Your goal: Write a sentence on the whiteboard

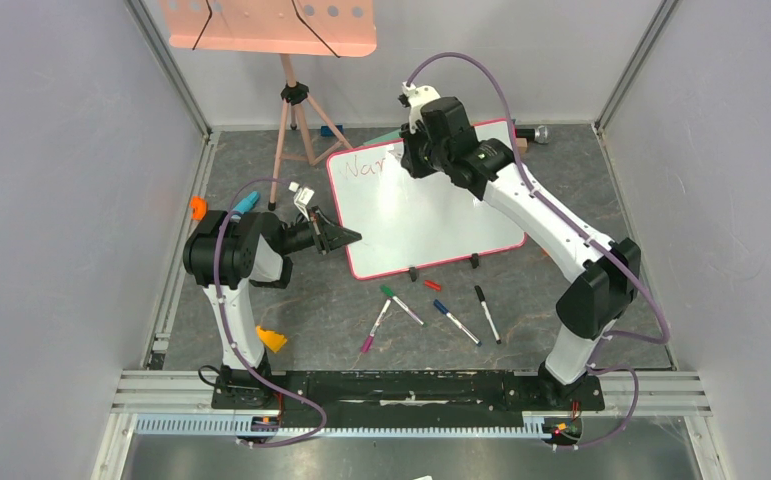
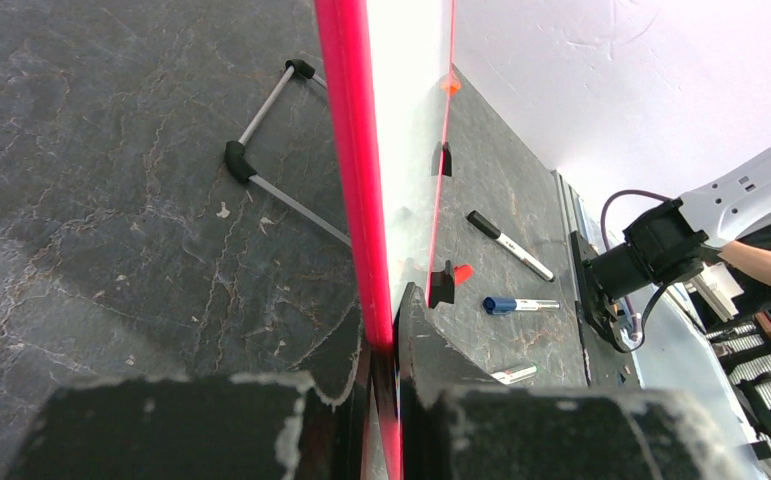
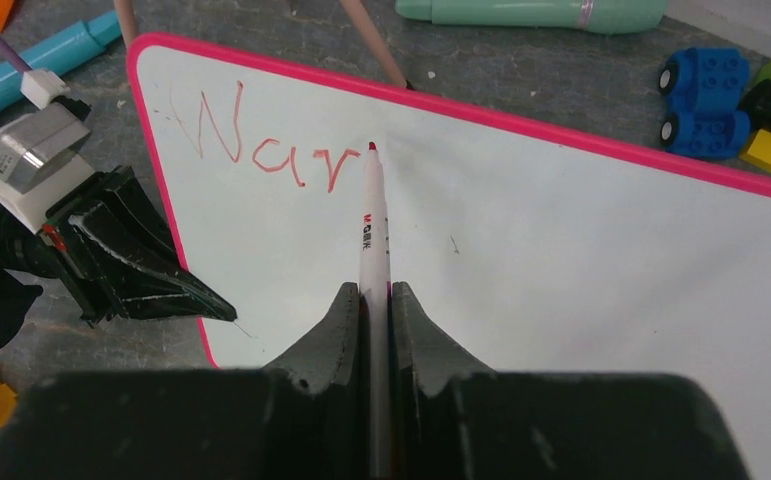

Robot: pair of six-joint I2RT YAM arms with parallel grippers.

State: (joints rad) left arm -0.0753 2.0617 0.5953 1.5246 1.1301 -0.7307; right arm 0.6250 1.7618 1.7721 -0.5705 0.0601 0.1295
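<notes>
**A:** Where's the whiteboard (image 1: 431, 215)?

**B:** On the bench (image 1: 291, 320), propped on its two black feet (image 1: 444, 265). The left fingers (image 2: 391, 345) are pinching its left edge, one finger on each face of the pink rim (image 2: 353, 170).

**A:** And the right fingers (image 3: 373, 295)?

**B:** Pressed onto a red marker (image 3: 372, 225) over the board's upper left. Its tip is just right of the writing; I can't tell if it touches.

**A:** How much of the sentence (image 3: 261, 150) is there?

**B:** Three red letters by the board's top-left corner, "War" or "Nar". The first is faint.

**A:** Anything else?

**B:** There are spare markers (image 1: 441, 315) in front of the board and a tripod (image 1: 296, 125) behind its left corner. Toy blocks (image 3: 706, 100) lie beyond its far edge.
</notes>
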